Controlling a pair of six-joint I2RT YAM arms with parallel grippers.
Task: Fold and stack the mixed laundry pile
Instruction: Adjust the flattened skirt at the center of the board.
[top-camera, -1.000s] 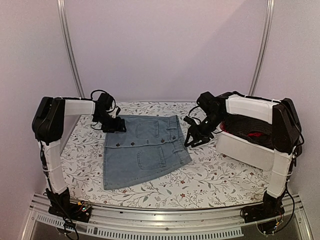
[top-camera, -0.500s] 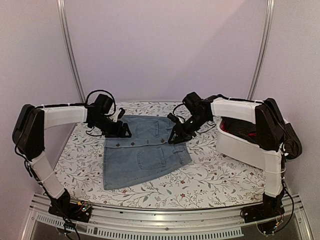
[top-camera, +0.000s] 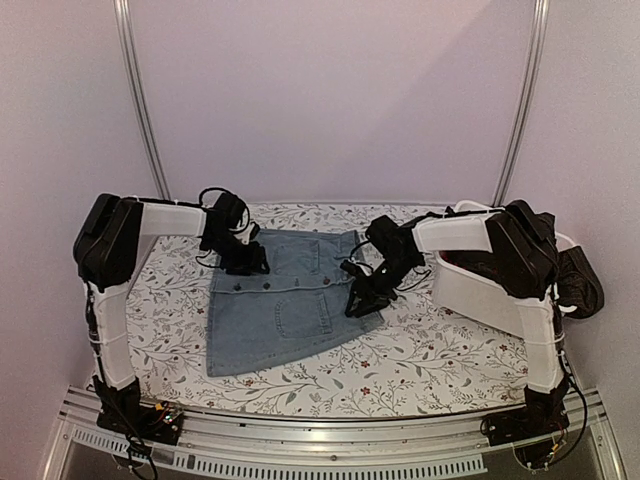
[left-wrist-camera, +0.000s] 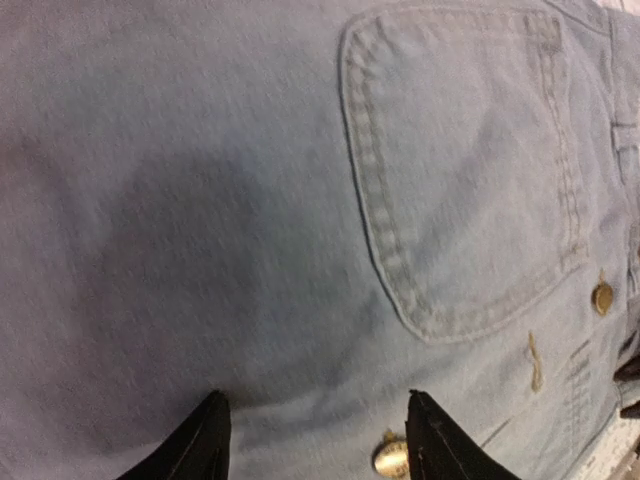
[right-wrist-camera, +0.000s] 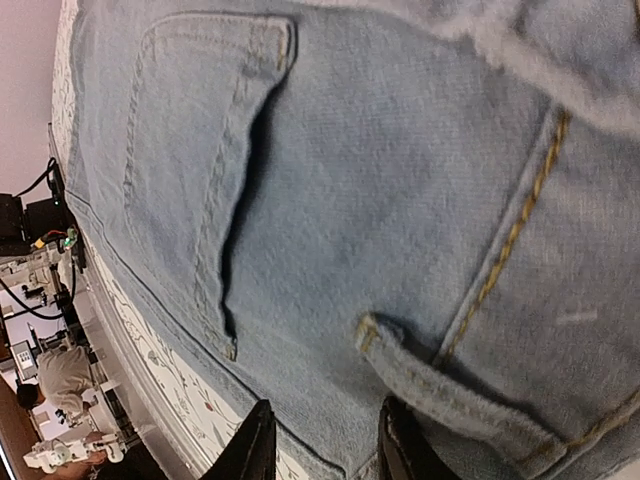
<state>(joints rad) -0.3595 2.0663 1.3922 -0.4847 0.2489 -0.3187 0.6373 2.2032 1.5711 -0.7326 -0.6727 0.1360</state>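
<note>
Presently left tool (left-wrist-camera: 315, 402) gapes over the light blue denim piece (top-camera: 270, 312); right tool (right-wrist-camera: 327, 408) half-open, nothing gripped

One light blue denim piece (top-camera: 285, 300) lies on the worktop (top-camera: 430, 350). One white bin (top-camera: 480, 295) sits at 3 o'clock. Two grippers show: left gripper (top-camera: 250, 262), right gripper (top-camera: 358, 300).

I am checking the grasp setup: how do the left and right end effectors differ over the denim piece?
The left end effector has its jaws wide apart; the right end effector holds them closer. The left is far left on the denim piece, by brass buttons; the right is at its right edge, by a belt loop. Both point at denim, with nothing visibly pinched.
</note>
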